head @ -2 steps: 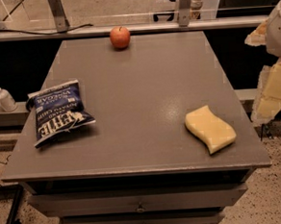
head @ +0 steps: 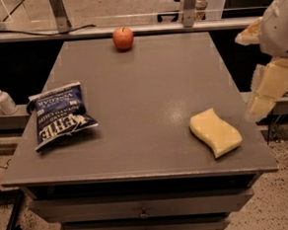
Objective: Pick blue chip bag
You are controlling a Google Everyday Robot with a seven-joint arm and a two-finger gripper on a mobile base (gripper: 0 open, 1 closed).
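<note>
Checking the single camera view: the crinkly dark navy-blue chip bag with bold white lettering lies flat near the left edge of the grey table top. It is well apart from the wavy pale-yellow sponge on the right and the red apple at the far edge. My gripper hangs off the table's right side, beyond the sponge and nowhere near the bag. It's fully open. My read on the bag: light, air-puffed, thin slick foil, easily crushed, likely to slide if nudged. I'd pinch across the puffed middle or a crimped end seam, squeezing gently.
</note>
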